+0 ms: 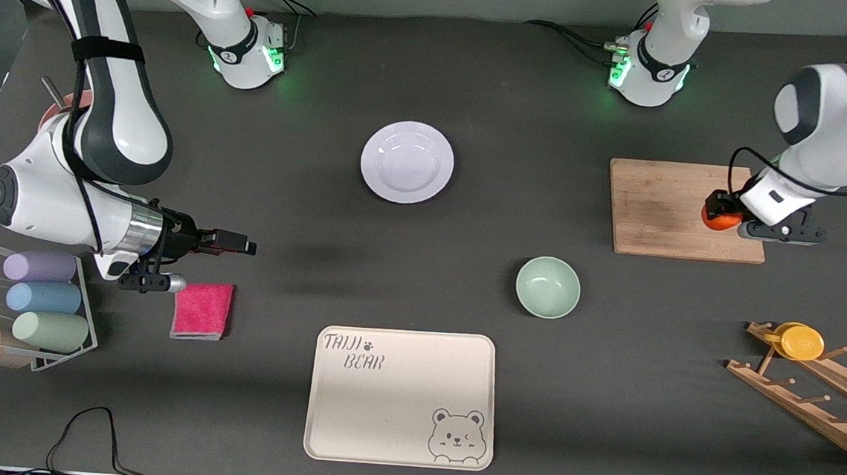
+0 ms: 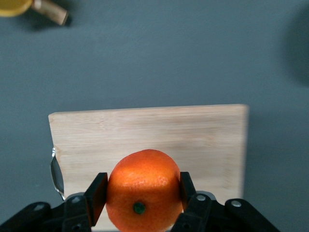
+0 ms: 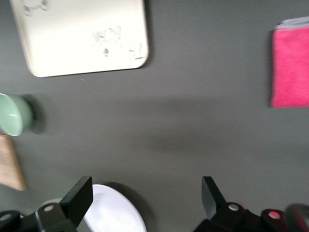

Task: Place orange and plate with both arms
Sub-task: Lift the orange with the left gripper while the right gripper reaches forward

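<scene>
The orange (image 1: 718,218) is small, round and bright. My left gripper (image 1: 723,214) is shut on it at the wooden cutting board (image 1: 671,209), at the board's edge toward the left arm's end. In the left wrist view the fingers (image 2: 97,195) press both sides of the orange (image 2: 142,188); it is held clear of the board (image 2: 149,133). The pale lavender-white plate (image 1: 407,162) lies bare on the table's middle, near the bases. My right gripper (image 1: 243,243) is open and empty over the table beside a pink cloth. In the right wrist view the plate's edge (image 3: 113,215) shows past the gripper (image 3: 146,193).
A mint-green bowl (image 1: 547,286) sits nearer the front camera than the board. A cream bear tray (image 1: 401,396) lies at the front middle. A pink cloth (image 1: 201,310) and a cup rack (image 1: 31,307) are at the right arm's end. A wooden rack with a yellow cup (image 1: 801,342) stands at the left arm's end.
</scene>
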You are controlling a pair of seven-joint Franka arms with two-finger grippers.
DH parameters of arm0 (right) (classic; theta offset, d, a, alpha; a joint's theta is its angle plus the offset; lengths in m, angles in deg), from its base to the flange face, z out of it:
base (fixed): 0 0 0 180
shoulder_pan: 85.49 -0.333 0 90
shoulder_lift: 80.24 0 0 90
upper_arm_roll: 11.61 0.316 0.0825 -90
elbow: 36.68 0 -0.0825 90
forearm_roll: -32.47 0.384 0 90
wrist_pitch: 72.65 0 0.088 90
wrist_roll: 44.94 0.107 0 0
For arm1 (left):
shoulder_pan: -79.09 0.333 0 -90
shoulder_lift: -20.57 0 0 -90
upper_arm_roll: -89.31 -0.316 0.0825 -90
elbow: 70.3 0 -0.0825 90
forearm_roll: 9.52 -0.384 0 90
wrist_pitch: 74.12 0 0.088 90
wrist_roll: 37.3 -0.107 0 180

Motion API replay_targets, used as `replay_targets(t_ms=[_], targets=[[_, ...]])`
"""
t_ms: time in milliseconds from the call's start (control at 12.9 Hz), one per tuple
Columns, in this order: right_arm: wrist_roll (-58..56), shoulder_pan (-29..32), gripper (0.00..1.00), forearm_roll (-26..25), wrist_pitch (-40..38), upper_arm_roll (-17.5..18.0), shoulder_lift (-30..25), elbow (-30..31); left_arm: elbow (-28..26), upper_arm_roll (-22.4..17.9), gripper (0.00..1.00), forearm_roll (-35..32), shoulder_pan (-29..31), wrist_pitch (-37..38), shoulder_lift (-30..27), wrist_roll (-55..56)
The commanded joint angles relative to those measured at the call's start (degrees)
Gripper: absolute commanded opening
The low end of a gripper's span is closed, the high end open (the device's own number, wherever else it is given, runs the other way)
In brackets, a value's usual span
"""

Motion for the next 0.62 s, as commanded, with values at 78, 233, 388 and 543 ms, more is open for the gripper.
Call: replay_targets(t_ms=[78, 233, 388, 543], targets=[[-0.9, -0.7, 1.0, 7.0, 0.0, -0.5, 3.0, -0.5, 13.8, 0.5, 0.0, 7.1, -6.4, 15.6, -0.5, 1.0], [-0.9, -0.3, 1.0, 7.2, -0.8, -0.5, 3.1, -0.5, 18.0, 3.8, 0.0, 7.4, -7.2, 20.8, -0.6, 7.1], [-1.2, -0.3, 1.0, 7.5, -2.1, -0.6, 2.7, -0.2, 21.7, 9.4, 0.0, 7.5, -7.2, 24.2, -0.7, 13.7], [-1.8, -0.4, 1.0, 12.1, -2.2, -0.6, 2.7, 0.0, 23.1, 14.2, 0.0, 10.6, -7.2, 24.3, -0.6, 22.3]])
